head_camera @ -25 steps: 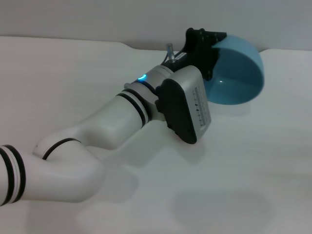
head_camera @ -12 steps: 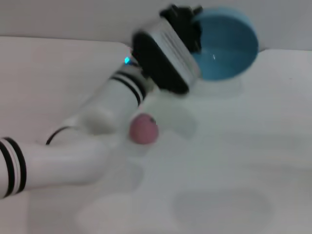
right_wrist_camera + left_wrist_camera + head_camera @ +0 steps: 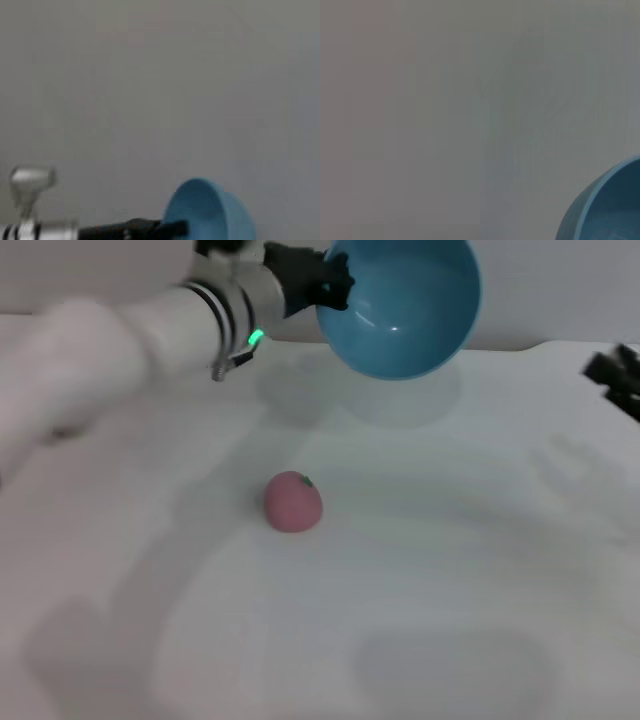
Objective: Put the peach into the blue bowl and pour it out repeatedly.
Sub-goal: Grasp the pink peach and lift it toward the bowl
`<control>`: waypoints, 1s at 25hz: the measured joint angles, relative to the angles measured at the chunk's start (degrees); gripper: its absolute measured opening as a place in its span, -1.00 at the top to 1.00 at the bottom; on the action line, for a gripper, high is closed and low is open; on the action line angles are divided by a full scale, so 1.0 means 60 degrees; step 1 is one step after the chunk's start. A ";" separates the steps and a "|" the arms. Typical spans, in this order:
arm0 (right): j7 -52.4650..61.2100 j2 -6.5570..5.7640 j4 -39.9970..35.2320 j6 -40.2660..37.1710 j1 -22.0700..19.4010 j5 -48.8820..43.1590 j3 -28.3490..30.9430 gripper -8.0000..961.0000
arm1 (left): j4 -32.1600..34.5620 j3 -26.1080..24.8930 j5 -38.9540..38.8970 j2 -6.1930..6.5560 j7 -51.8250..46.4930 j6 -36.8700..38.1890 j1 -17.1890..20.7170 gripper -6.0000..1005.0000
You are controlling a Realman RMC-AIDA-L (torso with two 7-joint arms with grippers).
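Head view shows the left gripper (image 3: pixel 322 285) with its jaws clamped on the rim of the blue bowl (image 3: pixel 400 310), held in the air, tilted, its opening facing the camera. Well below the jaws, the peach (image 3: pixel 293 501) lies alone on the white counter (image 3: pixel 450 570). At the counter's far right edge sits the right gripper (image 3: pixel 615 375); I cannot tell how its jaws stand.

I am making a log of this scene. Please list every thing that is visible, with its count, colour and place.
peach: one, pink-red, lying on the table, near the middle, outside the bowl.
blue bowl: one, light blue, held up above the far part of the table, tilted, empty inside.
table: one, white, under everything.
left gripper: one, black, gripping the bowl's rim, far side.
right gripper: one, black, at the right edge, apart from both things.
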 joint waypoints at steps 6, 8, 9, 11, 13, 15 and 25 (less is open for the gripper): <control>-0.0649 0.0039 0.0095 0.0730 0.0839 -0.0008 -0.1409 -0.24 | -0.0035 -0.3154 0.0068 0.0104 -0.0739 0.3073 0.0080 0.99; -0.0657 0.0052 0.0137 0.1116 0.1081 -0.0010 -0.2075 -0.24 | -0.0027 -0.4086 0.0141 0.0166 -0.0780 0.3972 0.0209 0.99; -0.0658 0.0061 0.0248 0.1441 0.1303 -0.0012 -0.2562 -0.24 | 0.0014 -0.4547 0.0216 0.0171 -0.0784 0.4319 0.0294 0.99; -0.0622 0.0064 0.0490 0.2071 0.1665 -0.0013 -0.3266 -0.24 | 0.0128 -0.5370 0.0470 0.0193 -0.0837 0.4927 0.0476 0.99; -0.0288 0.0060 0.0855 0.3053 0.2170 -0.0015 -0.4076 -0.24 | 0.0282 -0.5976 0.0872 0.0243 -0.1118 0.5386 0.0623 0.99; 0.0247 0.0067 0.1202 0.4062 0.2705 -0.0024 -0.4641 -0.24 | 0.0440 -0.6292 0.1545 0.0334 -0.1716 0.5681 0.0728 0.99; 0.0803 0.0223 0.1839 0.5479 0.4175 -0.0072 -0.6409 -0.24 | 0.0715 -0.6449 0.3679 0.0640 -0.3702 0.6882 0.0837 0.99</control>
